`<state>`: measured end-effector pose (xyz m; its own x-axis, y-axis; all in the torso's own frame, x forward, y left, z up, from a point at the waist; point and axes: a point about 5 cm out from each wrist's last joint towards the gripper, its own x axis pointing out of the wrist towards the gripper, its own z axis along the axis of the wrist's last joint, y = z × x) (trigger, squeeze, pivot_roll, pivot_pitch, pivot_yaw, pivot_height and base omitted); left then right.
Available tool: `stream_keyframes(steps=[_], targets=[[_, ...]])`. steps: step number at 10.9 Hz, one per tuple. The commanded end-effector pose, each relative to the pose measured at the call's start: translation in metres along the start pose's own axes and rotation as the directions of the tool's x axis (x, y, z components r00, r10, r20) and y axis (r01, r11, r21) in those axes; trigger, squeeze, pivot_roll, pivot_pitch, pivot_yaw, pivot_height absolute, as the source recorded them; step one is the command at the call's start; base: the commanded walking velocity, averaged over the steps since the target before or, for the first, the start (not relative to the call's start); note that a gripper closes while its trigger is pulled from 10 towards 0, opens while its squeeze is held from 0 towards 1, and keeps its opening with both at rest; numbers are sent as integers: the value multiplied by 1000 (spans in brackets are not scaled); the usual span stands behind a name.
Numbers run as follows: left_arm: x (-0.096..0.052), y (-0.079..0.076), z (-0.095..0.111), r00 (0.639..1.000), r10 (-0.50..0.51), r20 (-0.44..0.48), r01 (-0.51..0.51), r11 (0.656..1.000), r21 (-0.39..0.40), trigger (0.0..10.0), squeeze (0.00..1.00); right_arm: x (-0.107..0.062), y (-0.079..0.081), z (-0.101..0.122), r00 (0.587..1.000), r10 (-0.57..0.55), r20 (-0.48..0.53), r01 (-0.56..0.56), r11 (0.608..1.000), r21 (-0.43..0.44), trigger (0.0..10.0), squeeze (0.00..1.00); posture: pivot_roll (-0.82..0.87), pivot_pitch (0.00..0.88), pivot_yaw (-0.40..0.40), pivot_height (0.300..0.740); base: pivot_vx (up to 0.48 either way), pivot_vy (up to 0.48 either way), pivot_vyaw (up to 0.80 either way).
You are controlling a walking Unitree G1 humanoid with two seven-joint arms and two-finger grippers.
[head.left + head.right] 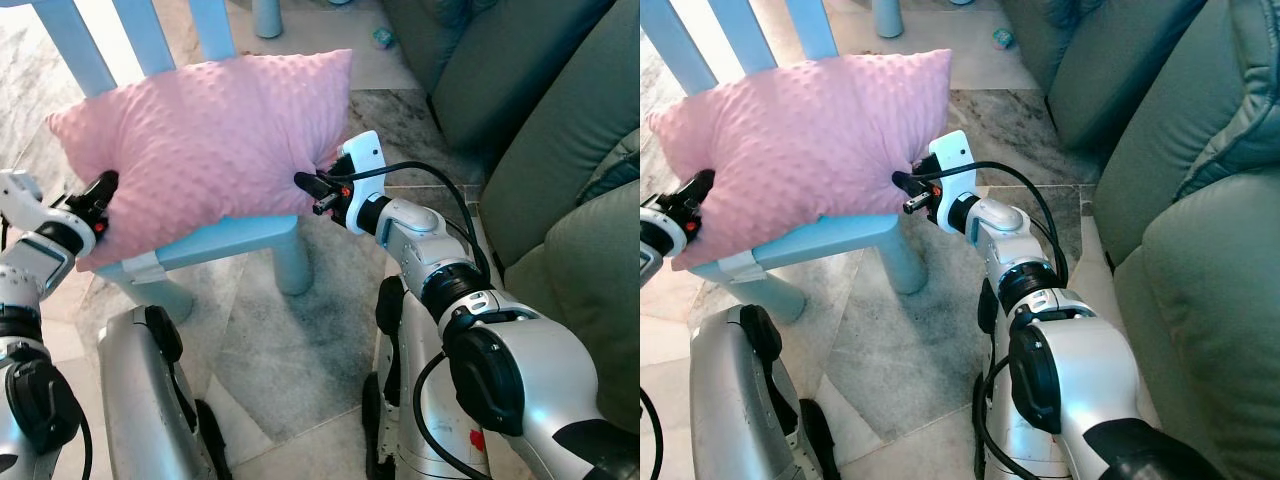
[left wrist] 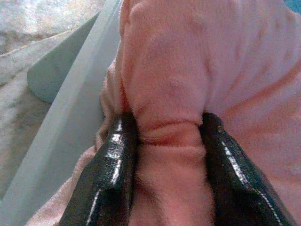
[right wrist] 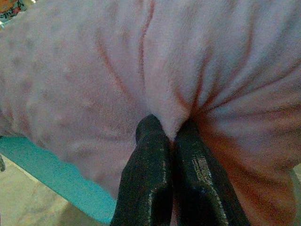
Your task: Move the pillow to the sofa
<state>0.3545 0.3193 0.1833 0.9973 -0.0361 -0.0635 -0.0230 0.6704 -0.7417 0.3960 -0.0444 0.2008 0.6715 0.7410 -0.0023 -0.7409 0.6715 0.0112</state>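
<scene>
A grey-green sofa (image 1: 560,130) fills the robot's right side, its thick cushions running from the near corner away toward the top of the head views. The floor (image 1: 290,340) is pale marbled stone tile, with a darker slab under the chair and a small coloured object (image 1: 384,38), too small to identify, lying near the sofa's far end.

A light blue wooden chair (image 1: 215,240) stands ahead and to the left, its slatted back rising out of frame; one front leg (image 1: 290,262) is plainly visible below the seat.

The pink dimpled pillow (image 1: 205,150) lies over the chair seat, its long axis running left to right across the robot's front and tilted, the right-hand corner raised toward the sofa side and the left end lower. Whether its underside touches the seat cannot be told.

The right claw (image 1: 312,186) meets the pillow at its lower right edge; in the right wrist view its two black fingers (image 3: 150,179) are clenched almost together with a thin fold of pink fabric pinched between them. The left claw (image 1: 100,195) is at the pillow's lower left end, just above the chair's seat edge; in the left wrist view its fingers (image 2: 110,174) stand apart around a thick roll of plush, grasping it, with the blue seat rail running alongside.
</scene>
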Motion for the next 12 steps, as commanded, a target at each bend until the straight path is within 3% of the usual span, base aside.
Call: stream_keyframes(steps=[1, 2, 5, 6, 7, 8, 9, 12], targets=[[-9, 26, -24, 991, 108, -83, -109, 994, -6, 0, 0, 3, 10, -9, 999, 40, -26, -40, 999, 12, 0, 0, -51, 397, -44, 360, 0, 0, 0], [-9, 26, -20, 993, 110, -47, -110, 994, -2, 0, 0, 3, 9, -8, 999, 37, -24, -37, 999, 12, 0, 0, -53, 400, -45, 360, 0, 0, 0], [-14, 22, -15, 990, 125, 63, -134, 977, 165, 0, 0, 4, 9, -5, 1000, 31, 6, -31, 999, 27, 0, 0, -53, 392, -49, 360, 0, 0, 0], [-20, 20, -22, 987, 126, 96, -145, 963, 226, 0, 0, 3, 8, -4, 999, 15, 29, -16, 999, 39, 0, 0, -58, 375, -48, 360, 0, 0, 0], [-23, 20, -27, 985, 131, 110, -157, 948, 277, 0, 0, 3, 7, -5, 999, 7, 36, -9, 999, 44, 0, 0, -59, 368, -47, 360, 0, 0, 0], [-31, 15, -44, 987, 113, 113, -147, 919, 365, 0, 0, 1, 8, -8, 998, 13, 54, -16, 998, 55, 0, 0, -66, 336, -41, 360, 0, 0, 0], [-34, 15, -52, 984, 118, 136, -163, 907, 387, 0, 0, -2, 7, -11, 998, 2, 64, -6, 998, 65, 0, 0, -78, 306, -35, 360, 0, 0, 0], [-55, 3, -64, 922, 153, 357, -316, 830, 460, 0, 0, -14, -4, -13, 987, -89, 137, 89, 996, 6, 0, 0, -106, 209, -18, 360, 0, 0, 0]])
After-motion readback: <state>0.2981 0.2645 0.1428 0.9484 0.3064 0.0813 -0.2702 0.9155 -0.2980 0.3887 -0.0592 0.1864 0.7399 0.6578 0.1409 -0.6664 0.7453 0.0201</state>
